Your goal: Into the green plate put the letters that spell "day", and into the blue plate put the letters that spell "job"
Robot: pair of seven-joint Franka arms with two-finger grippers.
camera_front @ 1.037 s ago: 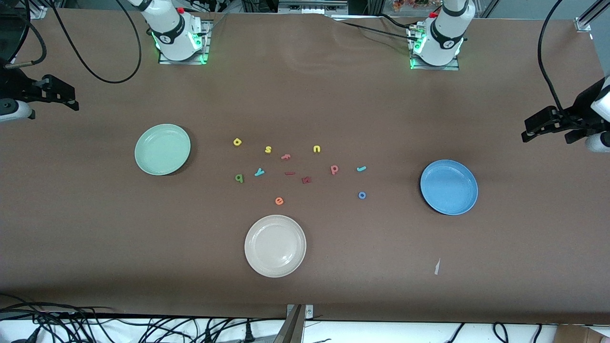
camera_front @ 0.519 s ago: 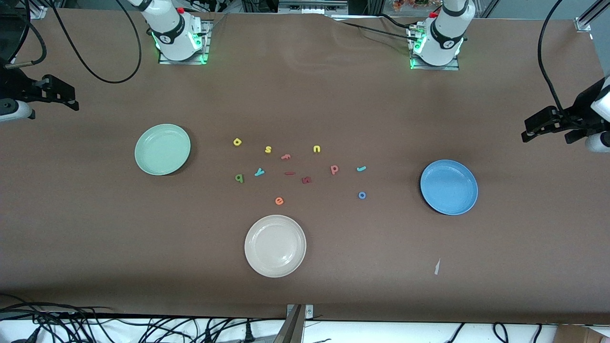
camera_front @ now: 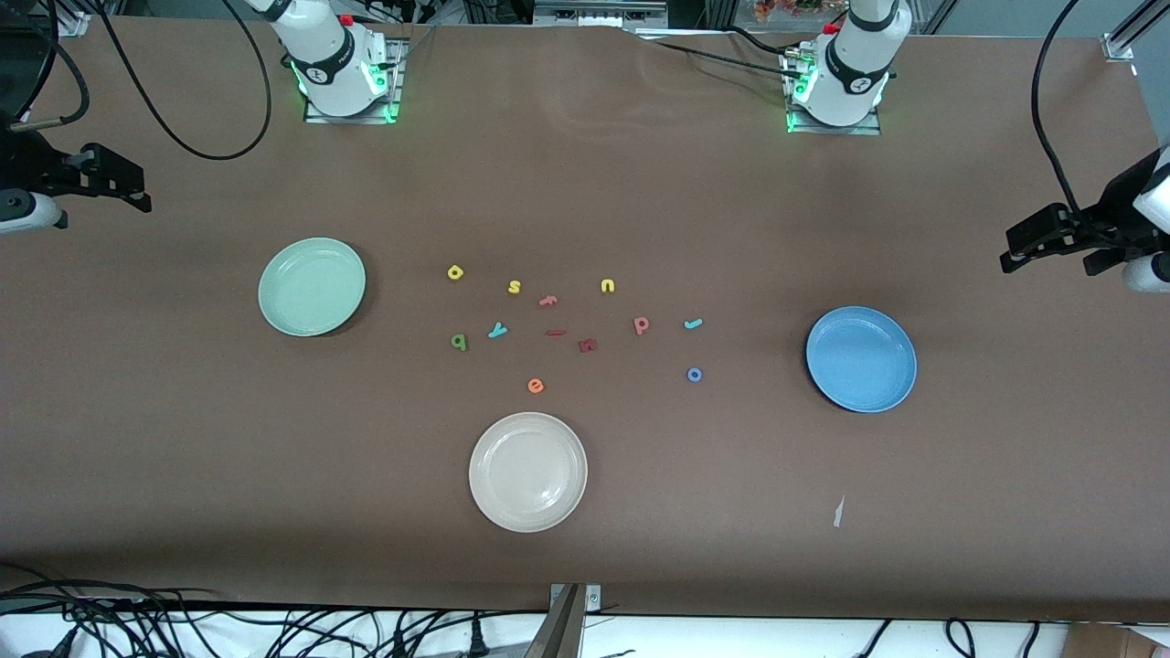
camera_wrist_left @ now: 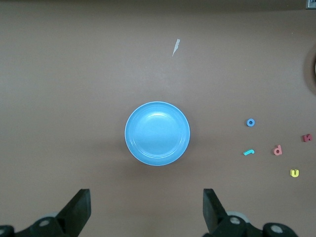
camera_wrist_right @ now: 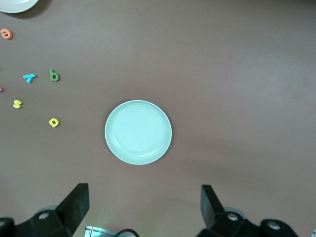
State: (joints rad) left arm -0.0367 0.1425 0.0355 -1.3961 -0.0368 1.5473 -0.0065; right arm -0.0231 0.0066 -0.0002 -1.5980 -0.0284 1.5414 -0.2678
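Nothing has moved since the earlier frames. Left gripper (camera_wrist_left: 145, 217) fingers apart over the blue plate (camera_wrist_left: 157, 133); right gripper (camera_wrist_right: 143, 215) fingers apart over the green plate (camera_wrist_right: 138, 132). Both arms wait. Day and job letters, e.g. yellow d (camera_front: 455, 271) and blue o (camera_front: 695, 375), lie mid-bench between the plates; probably light, soft foam, so pinch across the edges.

A brown counter (camera_front: 183, 457) carries a cream-white plate (camera_front: 528, 472), the thing on it nearest the front camera. An orange e (camera_front: 536, 386) lies near that plate, farther from the camera. Farther still sit three dark red letters (camera_front: 588, 345), close together, with a yellow s (camera_front: 515, 287) and a yellow u (camera_front: 608, 286) beside them on either flank. A small pale scrap (camera_front: 838, 512) lies toward the left arm's end. Black cables (camera_front: 228, 626) run along the counter's near edge.
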